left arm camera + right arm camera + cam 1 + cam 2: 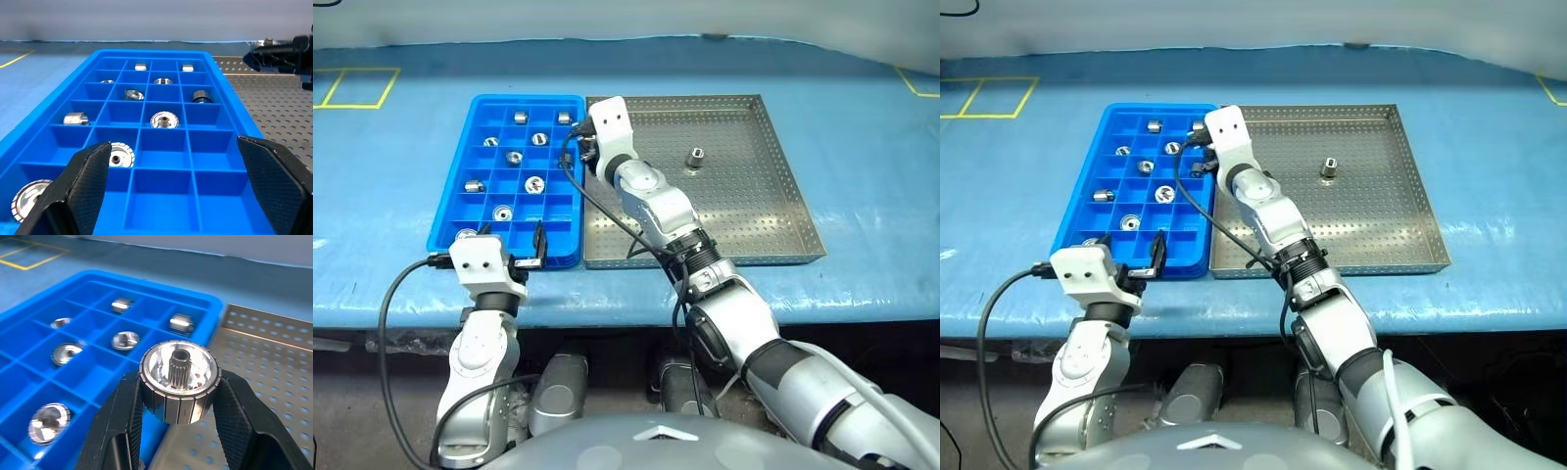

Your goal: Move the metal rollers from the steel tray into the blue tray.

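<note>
Item: roller (179,382), held. The right claw (179,418) was closed on it, one finger at either flank, bore facing the wrist camera and long axis running along the fingers.

Position: in the head view the right claw (582,145) stood over the seam where the blue tray (450,201) meets the steel tray (783,211), at the far corner of both.

Key relation: the blue tray's cells lay at about 9 o'clock from the held roller, the nearest just beside it; several near cells appeared empty, so the drop probably called for a move toward the near side, at about 7 o'clock, then a release.

Other stock: about ten rollers already sat in blue cells; one roller (696,158) stood on the steel tray, at about 3 o'clock from the right claw, well apart.

Left claw (527,250): open wide, empty, at the blue tray's near edge, farther from the remaining roller than the right.
</note>
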